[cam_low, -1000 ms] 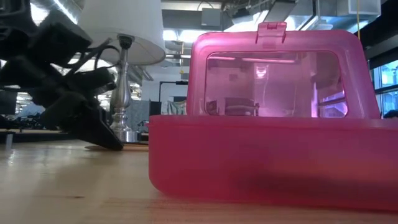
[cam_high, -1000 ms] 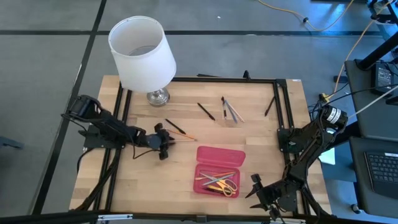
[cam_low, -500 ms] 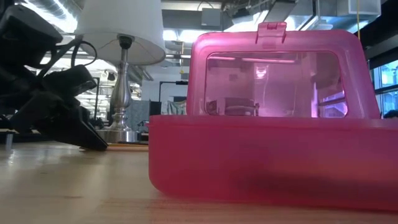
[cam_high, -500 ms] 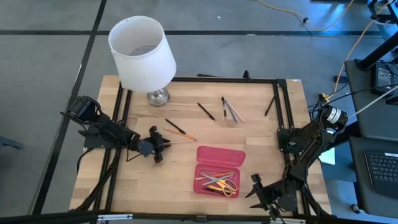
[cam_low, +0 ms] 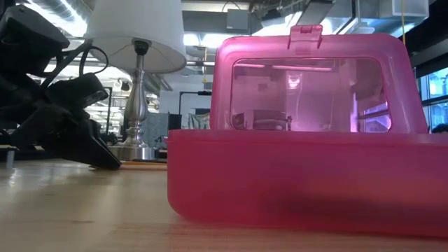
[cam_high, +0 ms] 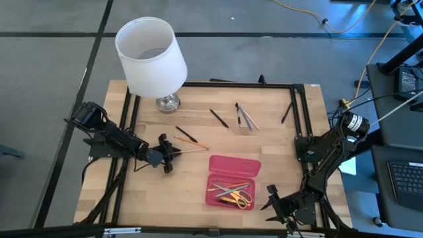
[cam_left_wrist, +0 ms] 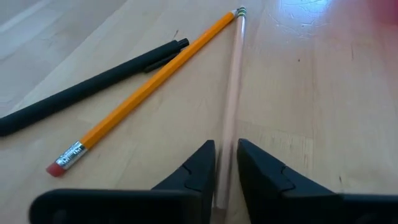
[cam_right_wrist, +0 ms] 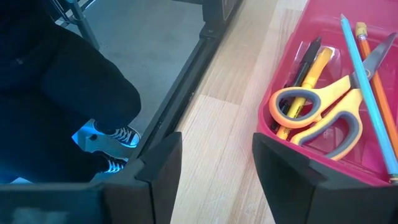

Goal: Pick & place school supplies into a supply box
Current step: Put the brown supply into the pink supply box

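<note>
The pale wood pencil [cam_left_wrist: 233, 99] lies on the table left of the supply box [cam_high: 232, 180], beside an orange pencil [cam_left_wrist: 149, 84]. My left gripper [cam_left_wrist: 225, 171] straddles its near end, jaws narrowed around it; I'd clench squarely, then lift level. My right gripper [cam_right_wrist: 214, 165] waits released by the box.

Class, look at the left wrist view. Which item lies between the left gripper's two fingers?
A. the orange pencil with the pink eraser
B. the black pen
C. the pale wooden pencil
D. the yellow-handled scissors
C. The pale wooden pencil runs straight into the narrow gap between the left gripper fingers, while the orange pencil and black pen lie off to one side.
</note>
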`<state>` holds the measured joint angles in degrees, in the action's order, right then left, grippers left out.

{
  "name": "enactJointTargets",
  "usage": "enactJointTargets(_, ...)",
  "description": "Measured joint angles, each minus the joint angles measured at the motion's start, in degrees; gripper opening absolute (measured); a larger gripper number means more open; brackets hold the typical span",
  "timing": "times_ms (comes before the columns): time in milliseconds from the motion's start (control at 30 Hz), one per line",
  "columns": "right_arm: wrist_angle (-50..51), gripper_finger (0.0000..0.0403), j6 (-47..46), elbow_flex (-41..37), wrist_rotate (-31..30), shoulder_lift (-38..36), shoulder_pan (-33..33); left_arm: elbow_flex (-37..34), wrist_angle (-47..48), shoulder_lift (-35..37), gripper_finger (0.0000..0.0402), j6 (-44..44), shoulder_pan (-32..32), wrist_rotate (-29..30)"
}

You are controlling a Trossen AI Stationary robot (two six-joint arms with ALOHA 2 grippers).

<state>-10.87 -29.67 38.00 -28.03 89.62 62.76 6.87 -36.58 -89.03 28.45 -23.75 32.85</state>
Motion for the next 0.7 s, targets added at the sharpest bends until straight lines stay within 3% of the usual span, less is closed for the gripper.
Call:
enactJointTargets(267, 0.02, 0.0198, 0.12, 0.00, 0.00, 0.00, 0.00, 0.00, 0.17, 0.00, 0.0010, 0.04, 0.00, 1.14)
enactJointTargets(700, 0.17, 0.0198, 0.19, 0.00, 0.04, 0.00, -0.02, -0.21, -4.02, 0.05, 0.0011, -0.91, -1.35, -0.19)
